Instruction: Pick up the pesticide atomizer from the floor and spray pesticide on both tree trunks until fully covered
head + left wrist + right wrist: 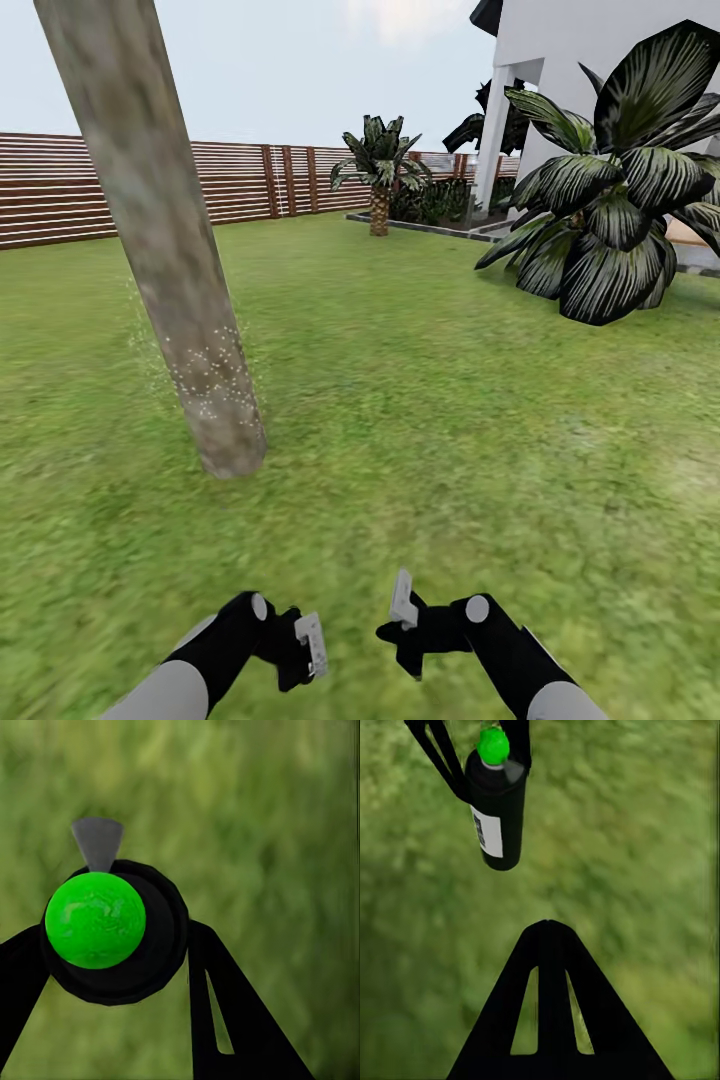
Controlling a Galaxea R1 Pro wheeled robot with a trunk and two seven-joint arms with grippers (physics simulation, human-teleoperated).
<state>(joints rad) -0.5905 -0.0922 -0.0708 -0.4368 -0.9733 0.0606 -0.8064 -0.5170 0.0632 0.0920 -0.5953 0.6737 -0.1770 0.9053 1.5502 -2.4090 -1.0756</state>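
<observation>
A thick, leaning grey-brown tree trunk (160, 220) rises from the grass (420, 420) at the left of the head view. A cloud of whitish pesticide specks (205, 365) hangs around its lower part. The pesticide atomizer (496, 802) is a black bottle with a white label, a green cap (95, 919) and a grey nozzle. My left gripper (300, 650) is shut on it near the cap, low in front of me, short of the trunk. Beside it, my right gripper (405, 625) is shut with nothing in it, fingers (547, 945) pressed together above the lawn.
A brown slatted fence (150, 185) runs along the back of the lawn. A short palm (378, 170) stands far ahead by a stone edging. A large dark-leaved plant (610, 220) and a white house wall (600, 60) fill the right side.
</observation>
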